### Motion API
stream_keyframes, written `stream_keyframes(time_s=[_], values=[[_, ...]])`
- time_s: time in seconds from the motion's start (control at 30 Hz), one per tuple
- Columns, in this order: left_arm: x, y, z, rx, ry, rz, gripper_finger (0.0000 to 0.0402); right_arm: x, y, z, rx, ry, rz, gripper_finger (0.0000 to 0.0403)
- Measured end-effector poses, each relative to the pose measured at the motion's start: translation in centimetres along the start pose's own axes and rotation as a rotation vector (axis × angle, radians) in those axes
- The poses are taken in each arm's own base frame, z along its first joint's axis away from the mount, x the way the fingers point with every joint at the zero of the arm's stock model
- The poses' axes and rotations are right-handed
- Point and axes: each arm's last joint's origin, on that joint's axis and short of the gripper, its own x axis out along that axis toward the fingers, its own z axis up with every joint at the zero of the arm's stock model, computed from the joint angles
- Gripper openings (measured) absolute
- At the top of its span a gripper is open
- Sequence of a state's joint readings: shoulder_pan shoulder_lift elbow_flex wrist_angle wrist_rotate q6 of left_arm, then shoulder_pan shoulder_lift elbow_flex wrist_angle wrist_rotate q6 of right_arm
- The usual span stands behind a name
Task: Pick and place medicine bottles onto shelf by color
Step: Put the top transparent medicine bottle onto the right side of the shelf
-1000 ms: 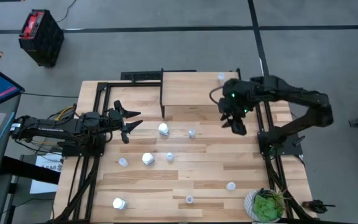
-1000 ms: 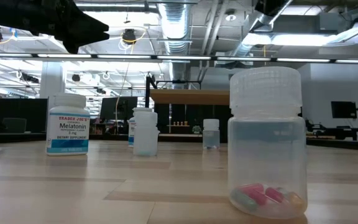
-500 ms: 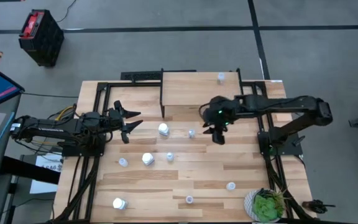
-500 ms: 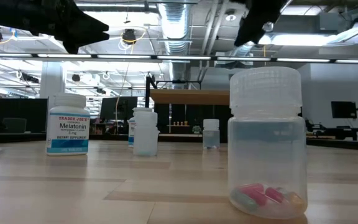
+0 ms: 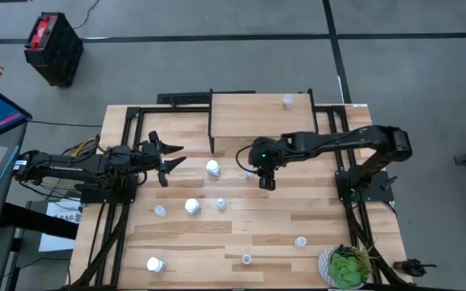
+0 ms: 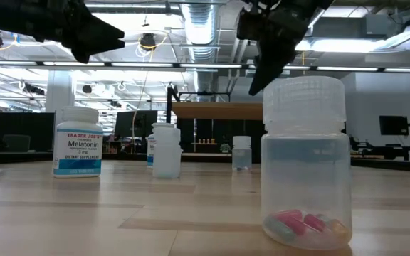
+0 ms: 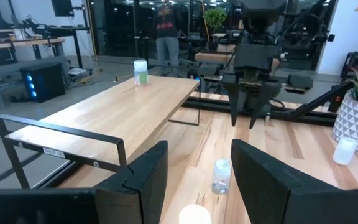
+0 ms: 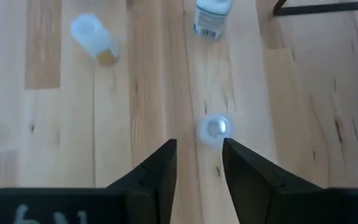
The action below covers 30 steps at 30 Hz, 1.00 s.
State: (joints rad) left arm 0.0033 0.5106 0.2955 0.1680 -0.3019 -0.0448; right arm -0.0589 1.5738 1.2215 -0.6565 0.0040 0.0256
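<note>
Right wrist view: right tool, fingers apart, should descend centred over small translucent bottle at twelve o'clock.

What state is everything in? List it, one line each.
Left gripper: fingers open, empty.
Right gripper: fingers open, empty, hovering by a small bottle.
Shelf: holds one bottle.
Remaining bottles: capped, standing on the table.
</note>
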Motion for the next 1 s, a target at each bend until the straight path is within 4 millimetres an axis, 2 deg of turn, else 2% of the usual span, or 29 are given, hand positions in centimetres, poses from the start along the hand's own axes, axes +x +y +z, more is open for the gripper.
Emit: stream_keyframes(time_s=[0.4,0.7,0.83,1.0], values=[[0.0,0.0,0.0,-0.001,-0.004,0.0,0.0165,4.4,-0.3,-0.2,-0.052,0.084,-0.002,0.0153],[0.0,0.0,0.0,-0.001,-0.003,0.0,0.0165,4.5,-0.8,0.7,-0.073,0.045,-0.005,0.0149],[0.0,0.0,0.0,-0.001,-0.003,0.0,0.0165,4.5,-0.7,0.7,-0.094,0.046,-0.005,0.0174],[0.0,0.0,0.0,-0.001,-0.003,0.0,0.0165,4.6,-0.7,0.6,-0.093,0.049,-0.005,0.0226]])
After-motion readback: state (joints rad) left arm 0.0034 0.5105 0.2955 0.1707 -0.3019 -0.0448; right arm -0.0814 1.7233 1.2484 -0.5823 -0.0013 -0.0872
